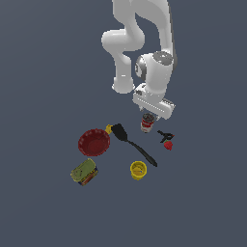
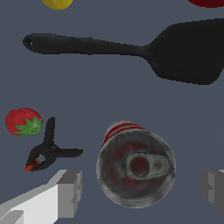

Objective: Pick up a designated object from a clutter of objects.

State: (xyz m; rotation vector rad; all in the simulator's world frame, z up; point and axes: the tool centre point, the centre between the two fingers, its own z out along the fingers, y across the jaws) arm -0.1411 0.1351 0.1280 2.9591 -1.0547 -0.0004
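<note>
The designated object, a small upright can [image 1: 147, 125] with a red-and-white label and a dark metal top [image 2: 136, 169], stands on the floor amid the clutter of objects. My gripper [image 1: 149, 116] hangs right above it. In the wrist view the gripper [image 2: 141, 189] is open, and its two grey fingers [image 2: 69, 193] straddle the can with a gap on each side, touching nothing.
A black spatula [image 1: 133, 143] lies beside the can, toward the exterior view's left. A black clamp [image 1: 165, 135] and a strawberry [image 1: 168, 144] sit close on the other side. Farther off are a red bowl [image 1: 94, 142], a yellow cup [image 1: 138, 170] and a green-labelled tin [image 1: 84, 172].
</note>
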